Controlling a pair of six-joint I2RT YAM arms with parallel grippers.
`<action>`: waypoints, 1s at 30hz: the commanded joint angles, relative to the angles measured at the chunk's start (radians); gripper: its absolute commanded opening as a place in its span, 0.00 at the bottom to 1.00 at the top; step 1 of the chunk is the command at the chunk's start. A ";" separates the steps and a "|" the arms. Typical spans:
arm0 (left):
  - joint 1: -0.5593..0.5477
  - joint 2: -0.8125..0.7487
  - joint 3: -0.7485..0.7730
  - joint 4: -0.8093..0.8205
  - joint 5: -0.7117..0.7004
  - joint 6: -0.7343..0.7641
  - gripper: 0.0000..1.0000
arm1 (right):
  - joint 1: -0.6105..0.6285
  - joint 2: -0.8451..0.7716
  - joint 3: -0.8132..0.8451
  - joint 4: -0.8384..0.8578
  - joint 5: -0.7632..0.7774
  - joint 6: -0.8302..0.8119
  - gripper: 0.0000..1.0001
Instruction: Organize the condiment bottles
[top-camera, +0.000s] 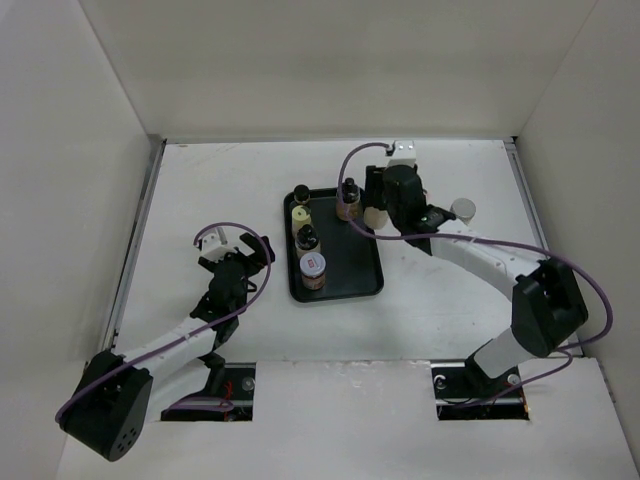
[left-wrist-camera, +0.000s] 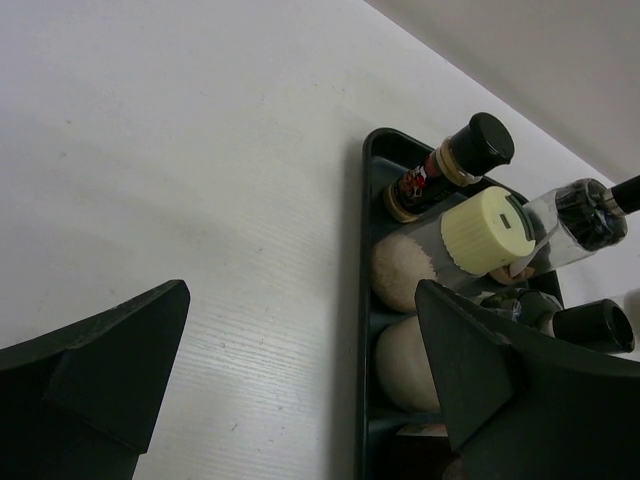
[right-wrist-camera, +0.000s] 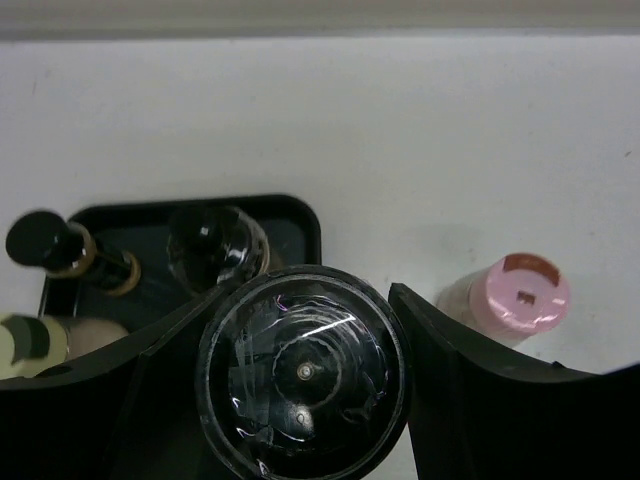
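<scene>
A flat black tray (top-camera: 360, 270) holds several condiment bottles: a left column of a black-capped one (top-camera: 300, 195), a yellow-capped one (top-camera: 300, 215), another black-capped one (top-camera: 307, 238) and a red-labelled one (top-camera: 313, 268). One more black-capped bottle (top-camera: 348, 200) stands at the tray's far right. My right gripper (top-camera: 383, 205) is shut on a beige bottle with a wide black cap (right-wrist-camera: 303, 375), upright at the tray's far right edge. A pink-capped bottle (right-wrist-camera: 520, 295) stands on the table to its right. My left gripper (top-camera: 245, 255) is open and empty, left of the tray.
White walls close the table at the back and both sides. In the left wrist view the tray rim (left-wrist-camera: 365, 250) lies just right of my open left gripper (left-wrist-camera: 300, 300), with the yellow cap (left-wrist-camera: 487, 230) and a black cap (left-wrist-camera: 480, 140) beyond it.
</scene>
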 joint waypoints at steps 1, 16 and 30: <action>0.002 -0.007 0.005 0.055 0.002 -0.017 1.00 | 0.044 -0.011 -0.009 0.052 0.020 0.022 0.51; 0.009 -0.010 -0.002 0.053 0.012 -0.018 1.00 | 0.129 0.224 0.037 0.222 0.035 0.016 0.57; 0.003 0.002 0.005 0.056 0.020 -0.021 1.00 | -0.012 -0.058 -0.133 0.147 0.049 0.060 0.96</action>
